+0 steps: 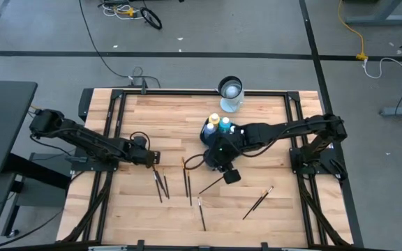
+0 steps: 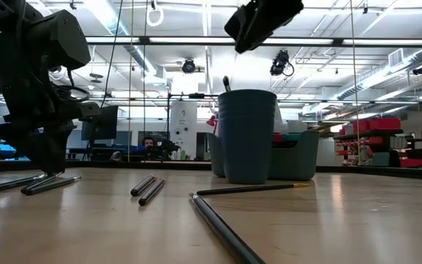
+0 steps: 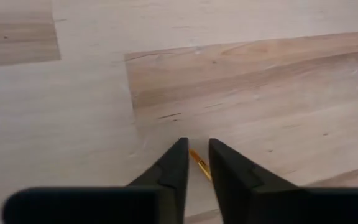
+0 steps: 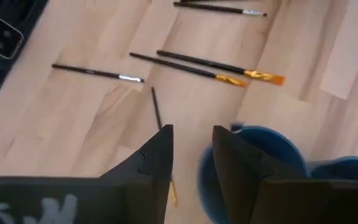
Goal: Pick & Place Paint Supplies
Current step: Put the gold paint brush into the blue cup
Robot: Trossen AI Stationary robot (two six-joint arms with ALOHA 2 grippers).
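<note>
A: Where do the paint supplies stand?

B: Mostly still on the bench [image 1: 257, 118]. Several thin, dark-handled brushes [image 1: 188, 183] lie scattered flat across the pale wood; one in the right wrist view has orange bristles [image 4: 263, 76] and a bright ferrule. Three small paint bottles [image 1: 219, 123], one yellow, one blue and one teal, stand just behind a blue cup [image 2: 246, 136].

A: Anything already put away?

B: One dark tip pokes up above the cup's rim in the low view, so I judge one brush is in. The rest remain, so the task looks early.

A: And the arms?

B: The left gripper [image 3: 194, 163] is down at the bench over a brush, its fingers narrowed to a slim gap with a golden brush tip [image 3: 199, 164] between them; I can't tell whether they actually pinch it. The right gripper [image 4: 191, 149] hangs above the blue cup, its fingers partly open; a thin brush [image 4: 157, 109] runs out from beside one finger, but whether it is gripped I cannot tell.

A: Materials?

B: Slender round handles that would roll easily, a smooth matte plastic cup, grainy planked wood. A clear glass jar [image 1: 230, 94] sits at the bench's far edge, apart from the rest.
</note>
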